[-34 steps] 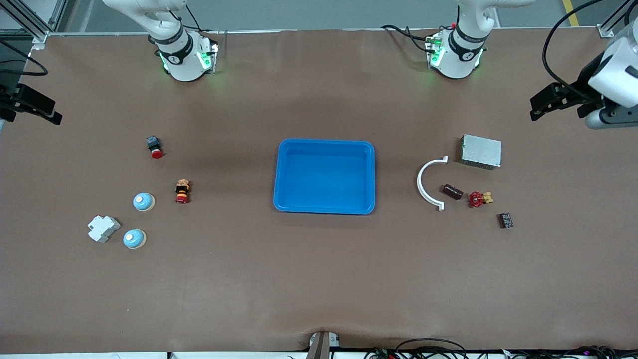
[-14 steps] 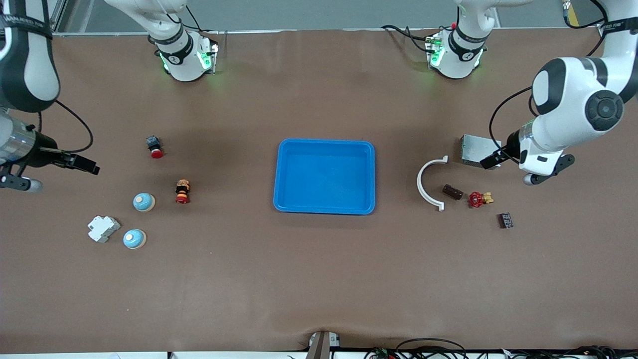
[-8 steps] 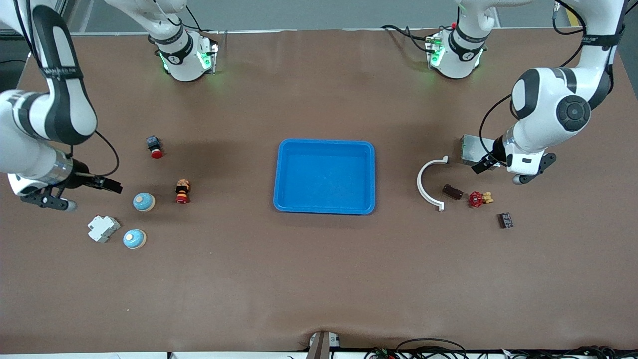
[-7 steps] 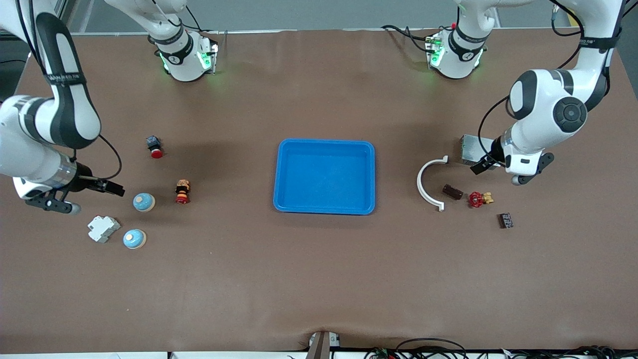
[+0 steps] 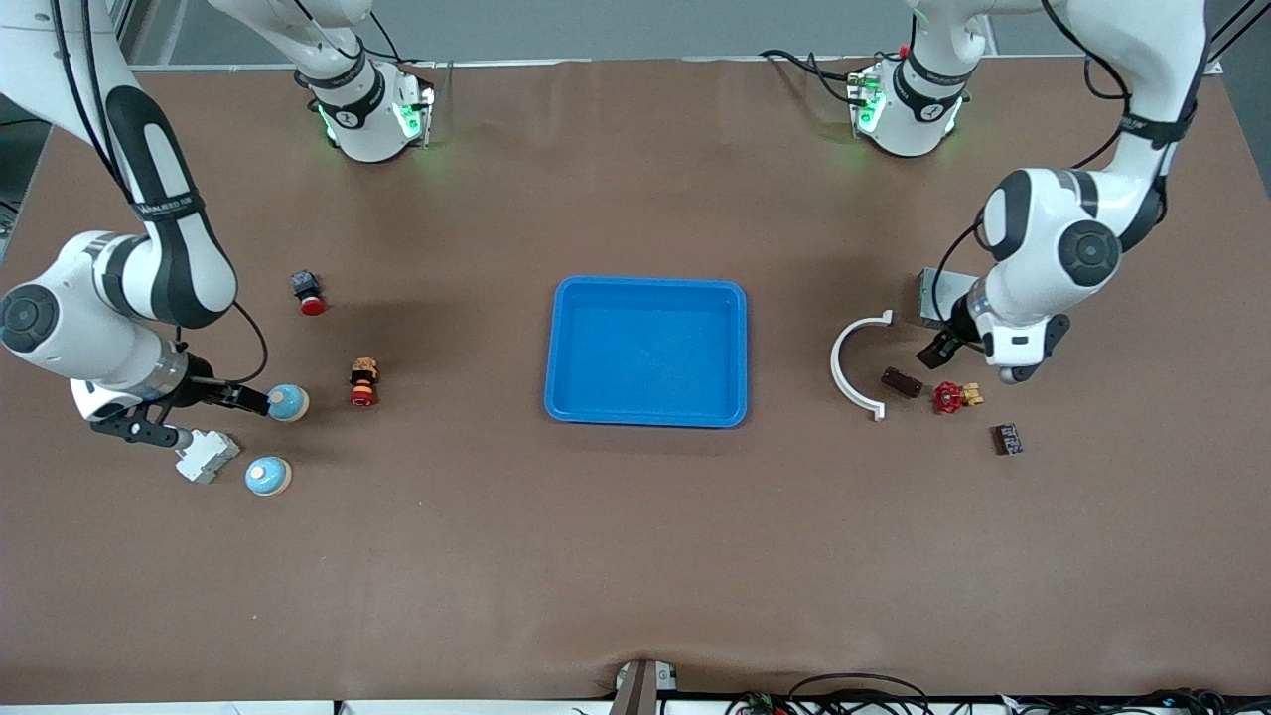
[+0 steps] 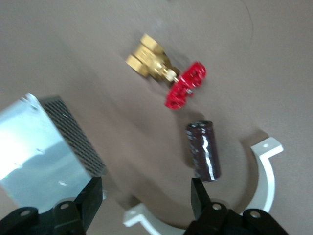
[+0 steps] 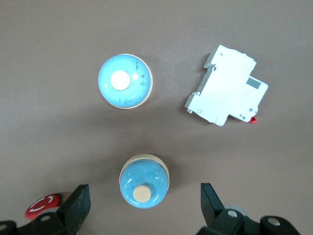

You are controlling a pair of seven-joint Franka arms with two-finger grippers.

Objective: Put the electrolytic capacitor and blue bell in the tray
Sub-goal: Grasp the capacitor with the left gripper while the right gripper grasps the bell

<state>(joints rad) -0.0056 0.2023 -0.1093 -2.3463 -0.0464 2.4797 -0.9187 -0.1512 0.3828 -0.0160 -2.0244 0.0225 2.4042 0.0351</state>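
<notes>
The left gripper [image 6: 144, 198] hangs with jaws apart and empty over the table between the grey metal box [image 6: 41, 149] and the dark electrolytic capacitor [image 6: 203, 149], which lies just outside the open side of the white curved bracket [image 5: 856, 365] beside a red-handled brass valve [image 6: 168, 78]. The right gripper [image 7: 144, 205] hovers spread wide above one blue bell [image 7: 144, 182]; a second bell [image 7: 124, 81] and a white circuit breaker [image 7: 227, 93] lie close by. The blue tray [image 5: 645, 288] sits mid-table. No lettering is legible.
</notes>
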